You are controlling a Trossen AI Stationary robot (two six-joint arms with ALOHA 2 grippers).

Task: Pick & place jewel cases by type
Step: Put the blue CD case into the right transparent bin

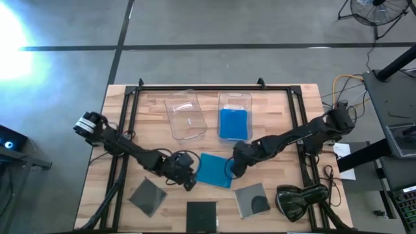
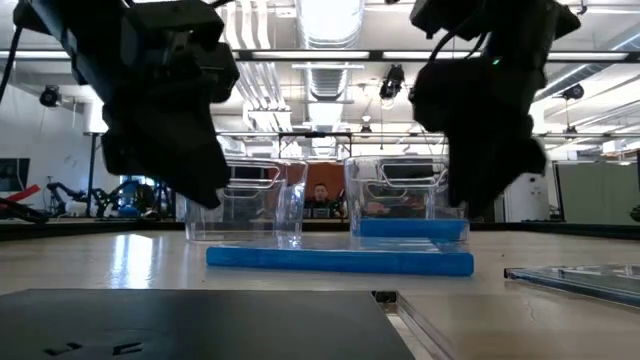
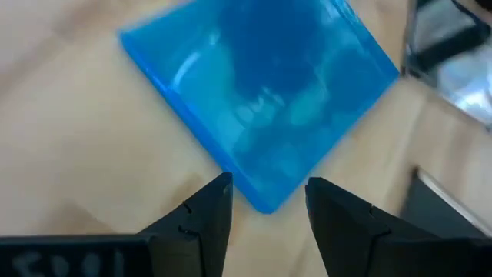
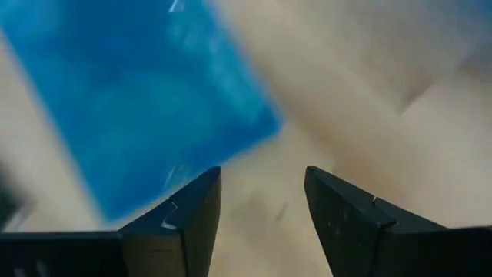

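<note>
The wooden bench (image 1: 273, 110) carries two clear bins near its far edge: the left bin (image 1: 185, 116) is empty, the right bin (image 1: 234, 116) holds blue cases (image 1: 233, 123). A blue case (image 1: 214, 170) lies mid-bench between the left claw (image 1: 188, 178) and right claw (image 1: 232, 170), both parted and empty. Three dark cases (image 1: 201, 215) line the near edge.

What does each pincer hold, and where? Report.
Nothing. Left pincer and right pincer are both open, flanking the blue jewel case lying on the table.

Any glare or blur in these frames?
High view: blown-out glare at the floor's upper-left corner. Low view: both arms backlit to silhouettes by ceiling lights, near dark case soft. Both wrist views: blue case blurred, left pincer and right pincer sharper.
</note>
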